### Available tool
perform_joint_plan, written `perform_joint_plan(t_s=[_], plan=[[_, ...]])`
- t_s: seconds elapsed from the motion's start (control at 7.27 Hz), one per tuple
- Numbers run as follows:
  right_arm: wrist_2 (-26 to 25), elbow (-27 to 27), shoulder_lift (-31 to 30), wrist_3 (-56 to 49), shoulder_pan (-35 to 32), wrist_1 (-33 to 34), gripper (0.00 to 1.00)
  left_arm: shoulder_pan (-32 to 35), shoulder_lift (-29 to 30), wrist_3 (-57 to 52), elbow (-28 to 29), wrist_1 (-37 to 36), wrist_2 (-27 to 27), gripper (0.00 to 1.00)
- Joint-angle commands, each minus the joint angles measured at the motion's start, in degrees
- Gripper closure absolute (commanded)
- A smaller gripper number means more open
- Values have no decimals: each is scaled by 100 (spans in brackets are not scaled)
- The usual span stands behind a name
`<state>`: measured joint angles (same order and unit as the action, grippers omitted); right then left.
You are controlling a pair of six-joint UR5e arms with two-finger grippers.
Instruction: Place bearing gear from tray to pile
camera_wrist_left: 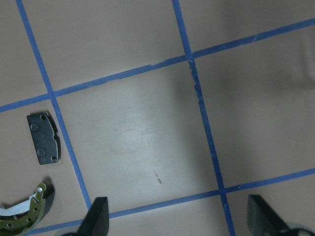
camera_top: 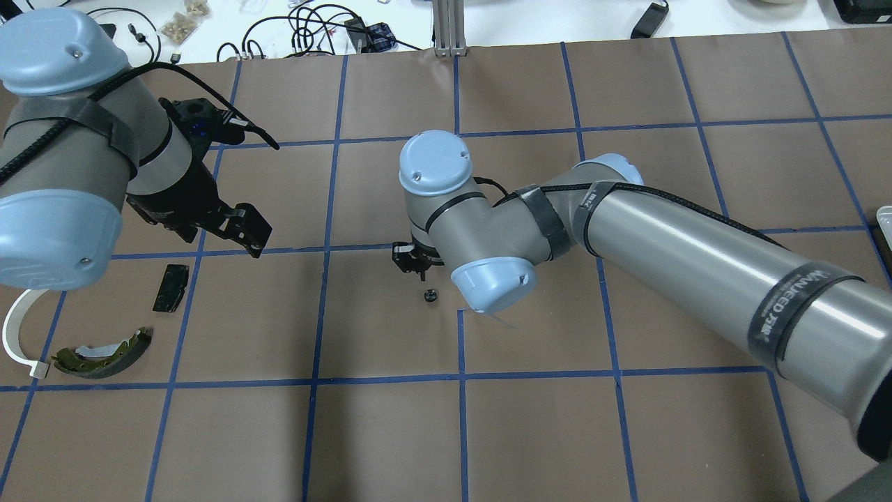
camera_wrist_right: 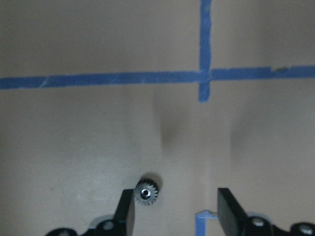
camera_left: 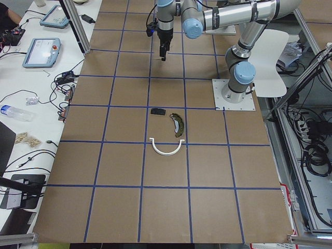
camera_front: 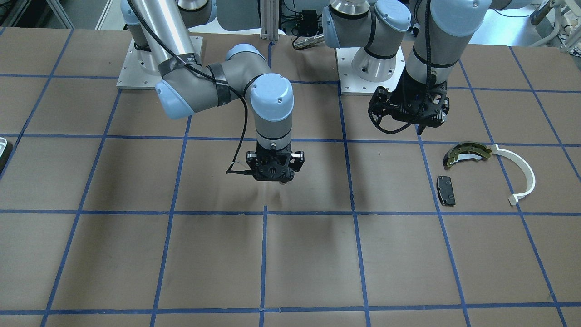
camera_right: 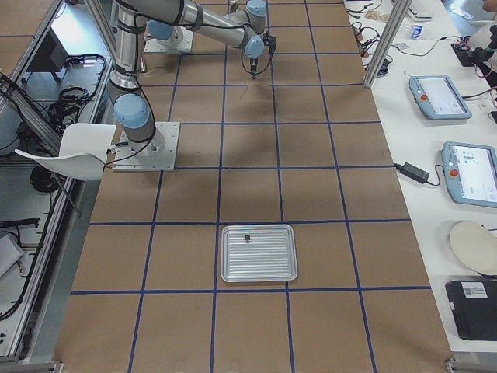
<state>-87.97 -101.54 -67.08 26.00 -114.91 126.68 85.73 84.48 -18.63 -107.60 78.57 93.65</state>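
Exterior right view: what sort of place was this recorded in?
Most likely a robotics lab or test cell. Two robot arms are bolted to a paper-covered table marked with a blue tape grid, and control tablets lie on the white side bench.

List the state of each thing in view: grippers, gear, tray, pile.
right gripper: open, empty, over the table.
left gripper: open, empty.
bearing gear: seems to lie loose on the table below the right gripper, outside the pile.
tray: flat on the table, one small dark part inside.
pile: three parts lying flat, no gear among them.
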Motion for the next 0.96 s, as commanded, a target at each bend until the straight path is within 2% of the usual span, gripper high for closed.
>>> perform_joint_plan(t_s=[0.0, 0.28, 0.41, 0.55, 0.83], plan=[[8, -41, -610, -717, 1061, -413, 0, 14, 76, 17, -102, 17, 4, 0], [-62, -59, -1069, -1532, 2291, -1265, 0, 57, 103, 96, -313, -17, -119, 0], [-506, -50, -1245, -2120, 2976, -1738, 0, 58, 173, 175, -357, -218, -537, 0], [-841, -50, -1412, -3318, 3679, -1856, 0, 145, 287, 959, -471, -611, -915, 0], [-871, -59, -1466, -4913, 4946, -1849, 0, 941, 611, 1265, -787, -1314, -797, 0]])
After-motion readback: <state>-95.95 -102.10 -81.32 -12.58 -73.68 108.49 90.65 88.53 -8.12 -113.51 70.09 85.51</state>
